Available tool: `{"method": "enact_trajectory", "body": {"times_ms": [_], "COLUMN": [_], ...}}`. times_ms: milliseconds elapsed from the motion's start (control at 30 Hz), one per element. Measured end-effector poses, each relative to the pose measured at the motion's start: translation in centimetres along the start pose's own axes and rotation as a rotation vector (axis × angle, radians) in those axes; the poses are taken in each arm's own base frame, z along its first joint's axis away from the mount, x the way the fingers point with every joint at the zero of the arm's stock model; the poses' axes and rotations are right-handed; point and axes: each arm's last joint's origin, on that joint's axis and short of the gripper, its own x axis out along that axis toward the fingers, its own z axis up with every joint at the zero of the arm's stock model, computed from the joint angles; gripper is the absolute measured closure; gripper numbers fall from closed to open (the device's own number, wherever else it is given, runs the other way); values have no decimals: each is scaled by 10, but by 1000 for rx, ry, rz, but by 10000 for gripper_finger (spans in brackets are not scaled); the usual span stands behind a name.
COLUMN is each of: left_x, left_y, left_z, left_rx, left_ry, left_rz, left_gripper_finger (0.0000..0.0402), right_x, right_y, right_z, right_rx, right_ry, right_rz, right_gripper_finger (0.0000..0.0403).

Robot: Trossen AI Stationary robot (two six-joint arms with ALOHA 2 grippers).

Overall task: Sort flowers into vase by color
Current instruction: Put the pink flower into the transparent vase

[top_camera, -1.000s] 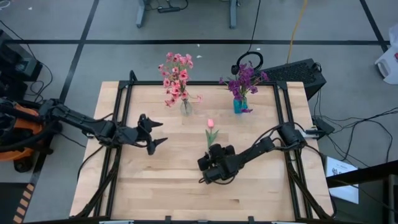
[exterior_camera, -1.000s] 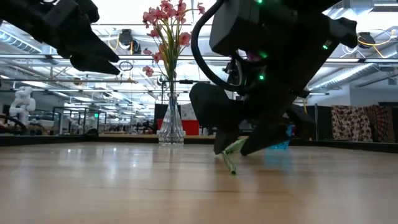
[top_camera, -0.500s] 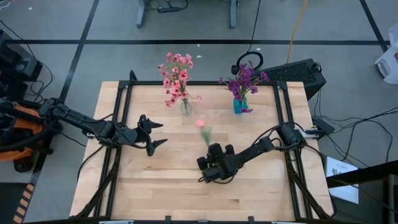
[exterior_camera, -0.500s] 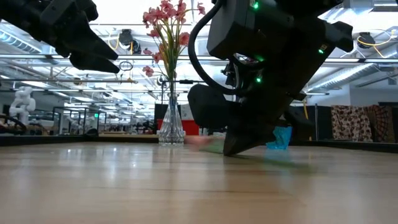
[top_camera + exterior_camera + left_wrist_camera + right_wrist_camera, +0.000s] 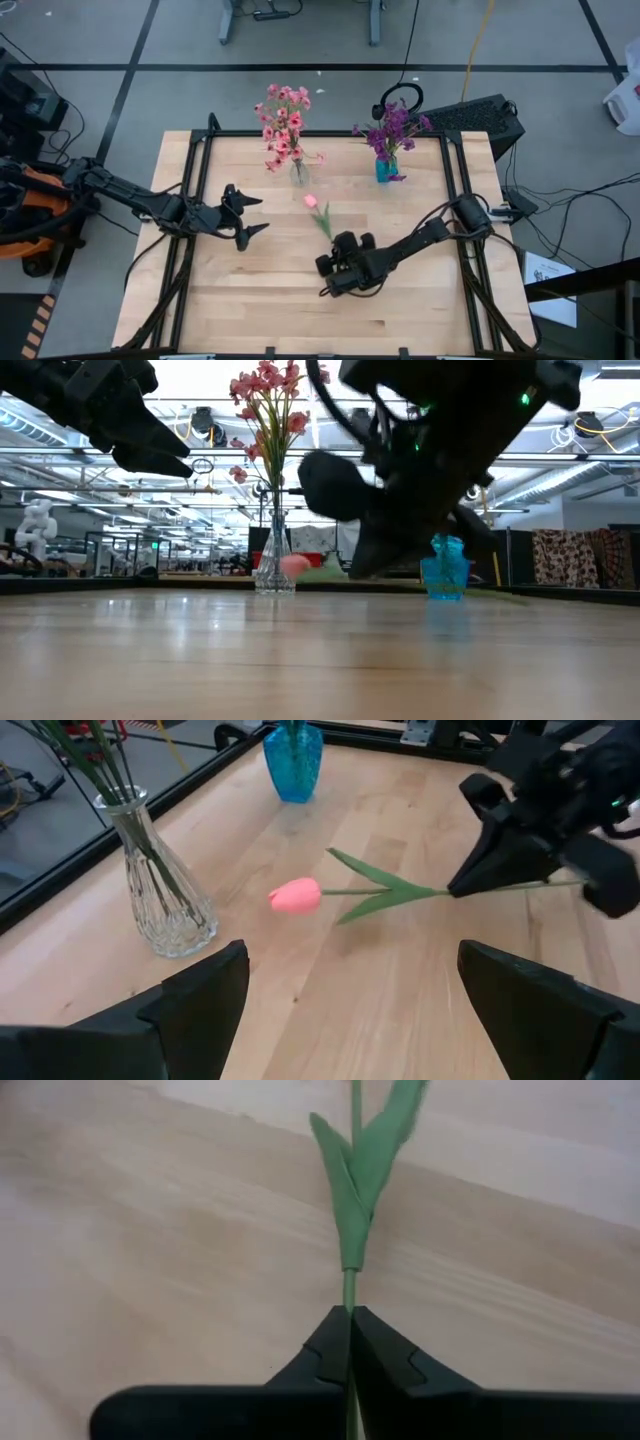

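A pink tulip (image 5: 311, 201) with a green stem and leaves (image 5: 385, 892) hangs just above the table's middle. My right gripper (image 5: 334, 243) is shut on its stem. A clear glass vase (image 5: 298, 172) of pink flowers stands at the far middle. A blue vase (image 5: 385, 168) of purple flowers stands to its right. My left gripper (image 5: 250, 212) hovers open left of the tulip, above the table, with nothing between its fingers (image 5: 205, 985). My right gripper pinches the tulip's stem (image 5: 348, 1292) between its two fingers, just below the leaves. The fingers (image 5: 490, 870) come from the near right, slanting down, and the stem runs nearly along them, its free end sticking out behind. The tulip is lifted clear, about level, bud (image 5: 296, 896) toward the glass vase.
Black rails (image 5: 195, 180) border the table's left and right sides. A black case and headphones (image 5: 470, 115) lie beyond the far right corner. Bare wood (image 5: 270, 300) stretches across the near half.
My right gripper has shut on the tulip's stem and risen off the table. The tulip, which lay on the wood, is lifted clear now. Its bud has swung toward the table's left, nearer the glass vase.
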Motion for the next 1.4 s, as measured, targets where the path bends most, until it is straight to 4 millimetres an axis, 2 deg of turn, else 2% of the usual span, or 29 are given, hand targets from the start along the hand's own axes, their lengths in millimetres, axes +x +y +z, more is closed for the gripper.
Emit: {"method": "enact_trajectory", "body": {"times_ms": [233,467,700,900,1033,1167,1300,1400], "left_x": [0,-1,-1,-1,0,0,-2,-3], "left_y": [-1,-7,-10,-18,-25,-30,-33,-34], "left_z": [1,8,11,15,25,39,51,54], "left_rx": [-16,-54,-67,-36,-15,18,59,86], "left_ry": [-11,-38,-57,-118,-225,-389,-547,-594], "left_rz": [-14,-173,-223,-269,-303,-320,-324,-341], "left_gripper_finger": [40,40,40,40,40,40,40,41], "right_x": [-29,-73,-112,-133,-139,-137,-125,-109], "right_y": [17,32,41,54,58,61,65,70], "right_z": [14,40,65,78,83,93,103,103], "right_rx": [-34,-102,-207,-365,-454,-505,-512,-517], "right_ry": [-55,-161,-344,-535,-602,-657,-702,-745], "right_rz": [160,340,438,510,553,576,621,645], "right_gripper_finger": [403,403,403,402,402,402,402,402]}}
